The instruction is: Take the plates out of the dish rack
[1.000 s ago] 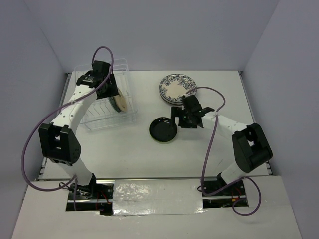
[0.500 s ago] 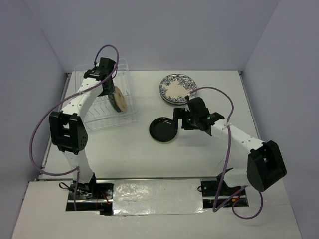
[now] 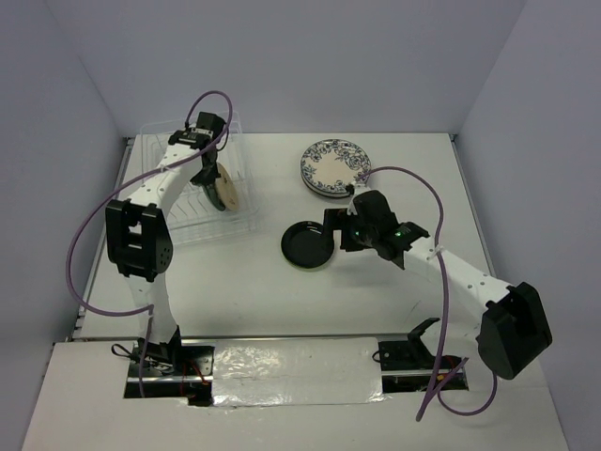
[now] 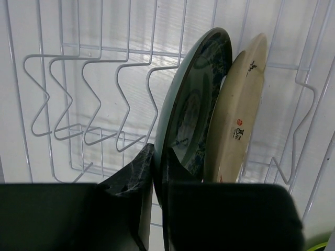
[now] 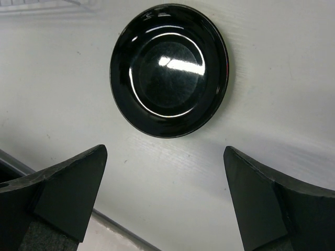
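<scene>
Plate in work: I read the grey-green plate as a shallow round dish. It is glazed and smooth, with a dark ornamental pattern on its face and a thin rim. It stands on edge in the dish rack, tilted slightly, at the right end of the slots.

Left gripper: clenched on the upper rim of the grey-green plate, with one of the fingers on each face. The fingers are matt black blocks with flat inner faces.

Neighbouring plate: the cream plate stands just beside the grey-green plate on its right. The two look to be touching near the top. Its surface is plain and pale, with a few small printed marks, one of them red.

Rack construction: white wire walls around white wire dividers. The wires are thin, round in section and bent into repeating zigzag loops. The slots to the left of the grey-green plate hold nothing.

Right gripper: released, fingers spread wide with nothing between them, above the white table.

Unloaded plates: the black plate lies flat on the table just ahead of the right gripper. It is round, glossy and reflective, with a raised rim. The blue-and-white plates form a low stack farther back on the table, with cream centres and ornate dark blue rims
</scene>
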`<state>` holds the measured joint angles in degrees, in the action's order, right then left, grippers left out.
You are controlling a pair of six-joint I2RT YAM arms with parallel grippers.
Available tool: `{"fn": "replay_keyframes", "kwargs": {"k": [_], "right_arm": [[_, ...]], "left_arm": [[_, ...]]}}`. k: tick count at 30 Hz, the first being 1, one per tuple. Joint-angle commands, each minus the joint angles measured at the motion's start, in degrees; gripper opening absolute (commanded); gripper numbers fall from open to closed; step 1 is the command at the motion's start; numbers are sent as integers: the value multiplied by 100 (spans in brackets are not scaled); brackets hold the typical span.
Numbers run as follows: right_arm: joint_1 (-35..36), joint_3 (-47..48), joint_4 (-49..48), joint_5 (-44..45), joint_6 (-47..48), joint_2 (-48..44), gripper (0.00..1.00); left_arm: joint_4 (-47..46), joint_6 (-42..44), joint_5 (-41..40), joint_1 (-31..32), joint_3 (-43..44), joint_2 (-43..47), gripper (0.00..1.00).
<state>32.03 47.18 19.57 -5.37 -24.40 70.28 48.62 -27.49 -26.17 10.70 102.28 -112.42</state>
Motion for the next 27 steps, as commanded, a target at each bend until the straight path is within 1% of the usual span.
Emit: {"fn": "replay_keyframes", "kwargs": {"k": [1,3,4,7,8,12,13,15,17,18,19,20,21,22,23,24,25,26,27], "right_arm": [[58,-130,-392,-34,-3,-234,100],[75,-165,-437,-105,-3,-252,100],[58,-174,-472,-122,6,-278,100],[66,-200,-507,-227,32,-287,100],[75,-200,-516,-263,50,-296,100],[75,-200,-577,-447,50,-322,100],[66,-192,-577,-500,41,-331,100],[66,-165,-665,-588,-20,-401,100],[58,-191,-849,-921,-73,-497,100],[58,-226,-1006,-1123,-160,-637,100],[75,-348,-1495,-1673,-231,-725,100],[66,-428,-1848,-1983,-336,-831,100],[75,-507,-2652,-2256,-685,-1032,100],[75,-604,-3069,-2476,-871,-1130,100],[110,-709,-3456,-2661,-1073,-1200,100],[145,-701,-3860,-2706,-1345,-1279,100],[198,-623,-3856,-2593,-1400,-1263,100],[311,-335,-3699,-2166,-1366,-1228,100],[426,-149,-3193,-1848,-1296,-1175,100]], "left_arm": [[104,-134,-318,20,266,211,8],[243,-152,-405,29,449,256,6],[331,-169,-450,20,538,264,2],[639,-126,-652,38,933,247,0],[901,-99,-878,38,1186,221,0],[1447,-46,-1556,46,1741,185,0],[1640,-29,-1879,46,1795,238,0],[1817,-81,-2276,46,1857,360,0],[1914,-152,-2305,46,1770,720,0],[1836,-134,-2244,46,1508,913,0],[1548,-47,-1860,64,1331,1394,0],[1258,75,-1439,64,782,1677,0],[907,207,-869,64,393,2028,0],[503,295,-280,64,6,2753,0],[-258,288,970,64,-424,3117,0],[-587,244,1557,64,-1211,3460,0],[-834,165,2076,64,-1532,4038,0],[-1272,8,2960,81,-2110,4279,0],[-1468,-55,3378,99,-2385,4507,0]]}}
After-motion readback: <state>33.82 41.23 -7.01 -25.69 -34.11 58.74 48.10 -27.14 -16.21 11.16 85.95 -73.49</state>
